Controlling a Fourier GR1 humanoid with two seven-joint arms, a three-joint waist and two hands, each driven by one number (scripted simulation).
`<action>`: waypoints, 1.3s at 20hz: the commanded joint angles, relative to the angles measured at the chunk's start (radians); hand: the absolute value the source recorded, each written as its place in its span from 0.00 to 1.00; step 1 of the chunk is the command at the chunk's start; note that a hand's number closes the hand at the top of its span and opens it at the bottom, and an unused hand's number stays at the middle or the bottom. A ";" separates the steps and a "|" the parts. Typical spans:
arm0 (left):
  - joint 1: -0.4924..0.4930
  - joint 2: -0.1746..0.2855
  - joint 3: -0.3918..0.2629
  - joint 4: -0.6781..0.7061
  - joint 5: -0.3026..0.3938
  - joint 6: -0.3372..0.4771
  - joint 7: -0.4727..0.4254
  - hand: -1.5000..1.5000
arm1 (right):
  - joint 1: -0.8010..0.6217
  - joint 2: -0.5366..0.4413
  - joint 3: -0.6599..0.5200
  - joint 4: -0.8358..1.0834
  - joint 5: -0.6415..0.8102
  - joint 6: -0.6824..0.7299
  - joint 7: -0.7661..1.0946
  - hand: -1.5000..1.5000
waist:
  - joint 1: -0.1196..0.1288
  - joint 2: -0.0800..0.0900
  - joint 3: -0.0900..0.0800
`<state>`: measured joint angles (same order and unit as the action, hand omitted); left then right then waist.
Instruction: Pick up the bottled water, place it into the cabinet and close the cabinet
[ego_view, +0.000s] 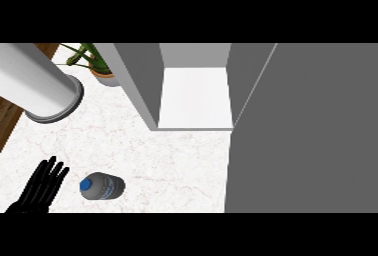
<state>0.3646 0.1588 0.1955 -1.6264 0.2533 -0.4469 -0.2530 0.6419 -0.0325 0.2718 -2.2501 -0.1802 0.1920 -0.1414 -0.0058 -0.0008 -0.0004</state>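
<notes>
The bottled water (102, 186), seen from above with its blue cap and grey body, stands upright on the marbled counter (162, 160) at the lower left. My left hand (40, 189) rests just left of it, fingers straight and pointing up, apart from the bottle. The grey cabinet (193, 95) stands open at the top centre, showing a bare white shelf inside. Its open door (303, 130) fills the right side of the view. My right hand is not visible.
A large white cylinder (37, 82) with a grey rim lies across the upper left. A potted green plant (96, 62) stands behind it beside the cabinet's left wall. A wooden edge (7, 120) borders the counter at the far left.
</notes>
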 joint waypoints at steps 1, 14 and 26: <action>-0.126 -0.010 0.010 0.218 -0.060 0.009 -0.074 0.00 | -0.008 -0.032 -0.042 0.029 -0.027 0.032 -0.035 0.00 | -0.004 0.001 0.000; -0.290 0.009 0.054 0.643 -0.078 -0.054 -0.210 0.00 | 0.029 -0.027 0.010 -0.004 -0.015 0.002 -0.032 0.00 | -0.003 0.001 0.000; -0.470 0.050 0.056 0.967 -0.143 -0.070 -0.378 0.00 | 0.048 -0.071 -0.049 0.024 -0.069 0.046 -0.088 0.00 | -0.004 0.000 0.000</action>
<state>-0.0547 0.1924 0.2492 -0.7511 0.1243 -0.5034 -0.5871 0.6569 -0.0787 0.2457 -2.2233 -0.2209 0.2086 -0.1996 -0.0089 0.0001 -0.0007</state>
